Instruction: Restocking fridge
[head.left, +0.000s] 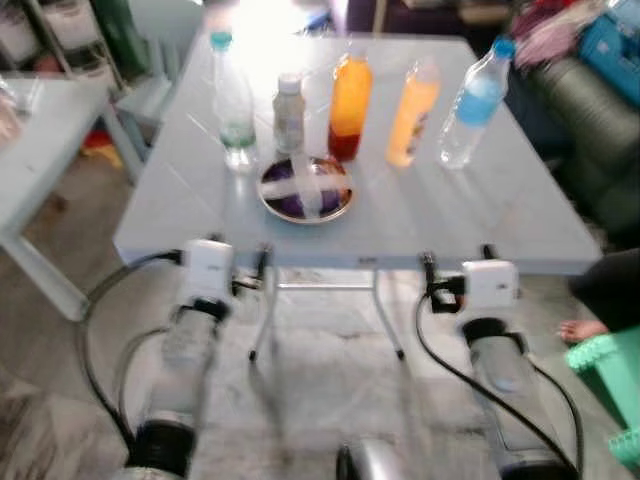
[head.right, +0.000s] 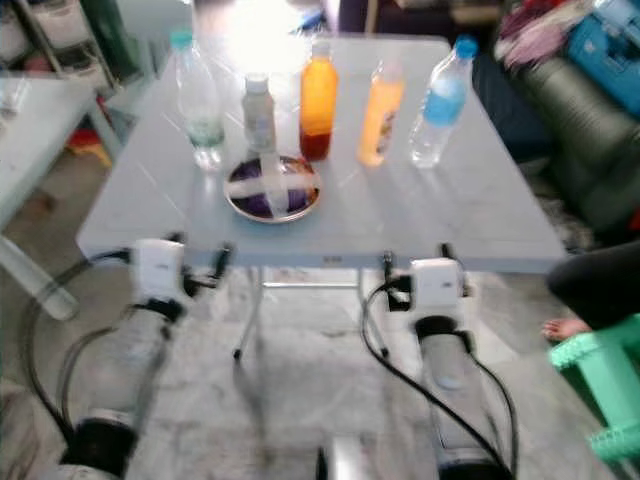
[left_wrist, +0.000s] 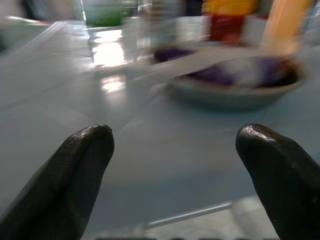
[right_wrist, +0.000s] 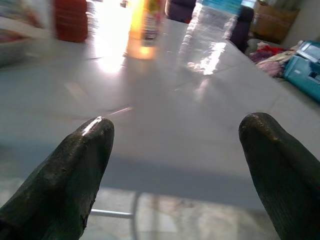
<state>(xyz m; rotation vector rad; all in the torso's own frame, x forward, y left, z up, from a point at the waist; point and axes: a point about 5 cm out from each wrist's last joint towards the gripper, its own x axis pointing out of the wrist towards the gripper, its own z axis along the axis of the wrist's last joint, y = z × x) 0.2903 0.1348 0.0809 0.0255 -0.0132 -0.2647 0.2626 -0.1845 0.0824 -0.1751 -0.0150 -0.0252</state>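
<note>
We note the pale blue square folding table (head.left: 480, 215) bearing five upright bottles, well beyond both grippers. Left gripper (left_wrist: 175, 150) and right gripper (right_wrist: 175, 145) sit at the table's near edge, fingers apart, holding nothing. Tall orange juice bottle (head.left: 350, 105) partly full; clear water bottle (head.left: 233, 100) nearly empty. Round metal dish (head.left: 306, 190) holds purple contents.

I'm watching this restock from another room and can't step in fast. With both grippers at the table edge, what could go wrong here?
Three risks, as I judge them:
1. The five bottles stand close together; reaching for the orange juice bottle could tip the small white-capped bottle beside it.
2. The plate lies in front of the row, so the left gripper may snag it.
3. The right gripper must reach far to the blue-capped bottle.
</note>
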